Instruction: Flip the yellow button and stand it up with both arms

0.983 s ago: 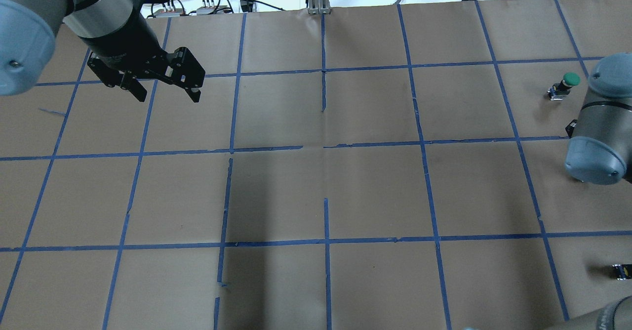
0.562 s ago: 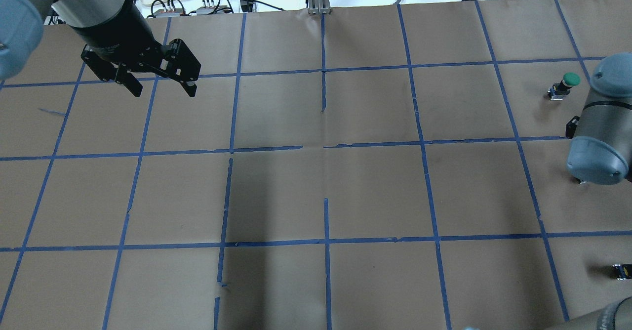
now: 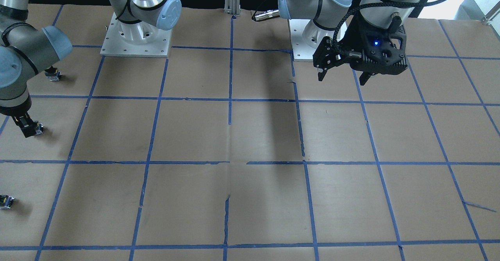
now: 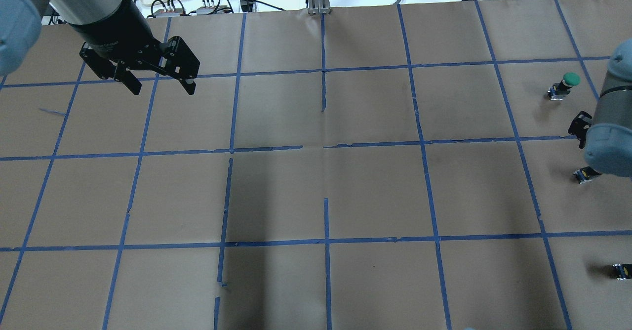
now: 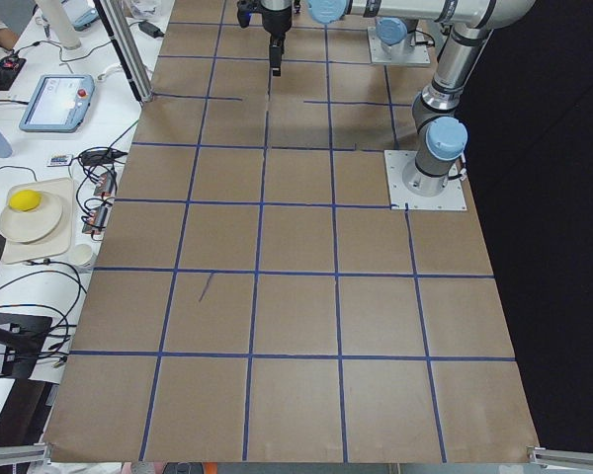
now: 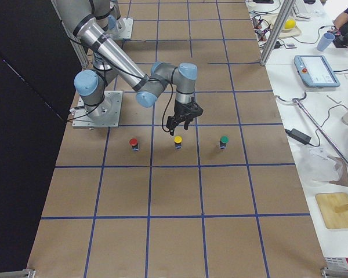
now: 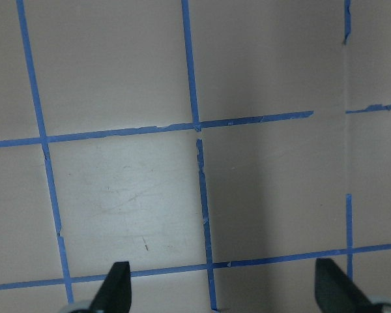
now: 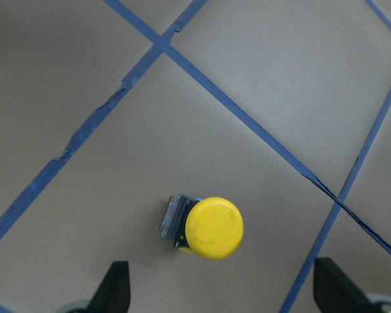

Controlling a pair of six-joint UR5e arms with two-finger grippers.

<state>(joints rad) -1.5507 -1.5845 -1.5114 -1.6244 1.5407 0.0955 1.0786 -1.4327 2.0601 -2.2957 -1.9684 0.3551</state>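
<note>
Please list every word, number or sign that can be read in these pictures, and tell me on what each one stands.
No text can be read in any view.
Small pale print on the black left wrist: too small to read.
Pendant screen on the side bench: blurred, unreadable.
Yellow button cap: plain, no marking visible.

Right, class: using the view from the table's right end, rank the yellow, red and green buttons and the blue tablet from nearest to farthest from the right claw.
1. The yellow button, just below the right claw.
2. The red button and green button, one on each side of it: too close to call.
3. The blue tablet, off on the side bench.
</note>
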